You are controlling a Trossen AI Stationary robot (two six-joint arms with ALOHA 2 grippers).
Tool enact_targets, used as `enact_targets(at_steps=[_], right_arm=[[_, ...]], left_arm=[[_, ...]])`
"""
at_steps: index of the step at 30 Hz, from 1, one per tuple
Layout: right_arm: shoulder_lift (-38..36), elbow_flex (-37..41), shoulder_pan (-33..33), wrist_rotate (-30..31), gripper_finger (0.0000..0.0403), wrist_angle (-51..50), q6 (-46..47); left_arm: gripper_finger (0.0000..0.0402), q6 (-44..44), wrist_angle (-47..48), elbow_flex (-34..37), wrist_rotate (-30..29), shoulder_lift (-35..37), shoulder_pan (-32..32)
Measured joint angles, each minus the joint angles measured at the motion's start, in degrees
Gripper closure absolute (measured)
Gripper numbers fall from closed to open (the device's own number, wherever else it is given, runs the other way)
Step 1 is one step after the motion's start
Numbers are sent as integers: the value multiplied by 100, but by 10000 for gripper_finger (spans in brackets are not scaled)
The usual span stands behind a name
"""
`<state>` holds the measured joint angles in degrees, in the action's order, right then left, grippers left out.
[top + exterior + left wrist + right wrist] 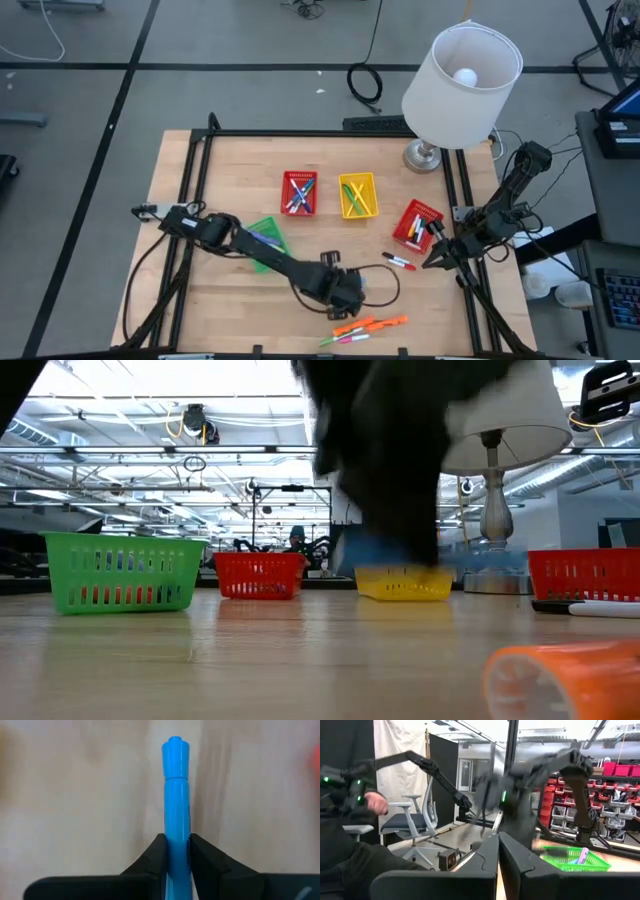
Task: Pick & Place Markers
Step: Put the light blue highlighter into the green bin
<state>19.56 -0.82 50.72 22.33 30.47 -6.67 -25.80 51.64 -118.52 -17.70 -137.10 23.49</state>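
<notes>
L gripper point(177, 851) is clenching a blue marker point(176, 795) between its two dark fingers point(152, 857); the pen is running straight out ahead of the claw, capped end farthest from it, w/ bare wood tabletop point(75, 795) right under it. From above, that L gripper point(345, 290) is sitting low over the front-middle of the table point(190, 300), arm stretching back across a green mesh basket point(266, 240) behind it. Can't make out the blue pen from up there, the arm is covering it.

Just in front of the claw, nearer the table edge, a small bunch of markers point(365, 327) is lying loose: orange ones, plus a pink and a green. Off to the claw's right, two more pens point(399, 261) w/ a black cap and a red cap are lying flat on the wood. Beyond the claw, a red basket point(299, 193) is holding several pens, and a yellow basket point(358, 195) beside it is holding green and yellow ones. A second red basket point(417, 226) is sitting farther right, also w/ pens in it.

R gripper point(437, 259) is waiting at the right side, just beside that second red basket, fingers point(480, 857) pressed together, gripping nothing.

Behind the baskets a table lamp point(458, 75) w/ white shade is standing. In the right wrist view a person point(350, 820) in dark clothes is sitting off the table.
</notes>
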Motion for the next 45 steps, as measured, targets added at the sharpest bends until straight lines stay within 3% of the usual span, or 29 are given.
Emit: enact_targets(at_steps=[7, 14, 17, 23, 34, 39, 45], right_arm=[[-1, 0, 0, -7, 403, -13, 46], [-1, -1, 0, -8, 403, -40, 71], [2, 0, 0, -7, 403, -40, 80], [42, -1, 0, -6, 403, -76, 150], [76, 0, 0, -15, 403, -95, 303], [75, 0, 2, -11, 403, -122, 300], [75, 0, 0, -6, 403, -121, 300]], left_arm=[[340, -317, 1342, -24, -842, 930, 136], [340, -1234, 3973, -26, -1272, 1755, 214], [340, -425, 3789, 122, -1235, 2038, 336], [340, -75, 3804, 509, -1075, 2313, 302], [340, -490, 3862, 3327, -612, 4284, 230], [341, -239, 3811, 4082, -172, 5189, 620], [341, 642, 3232, 4676, 65, 5284, 736]])
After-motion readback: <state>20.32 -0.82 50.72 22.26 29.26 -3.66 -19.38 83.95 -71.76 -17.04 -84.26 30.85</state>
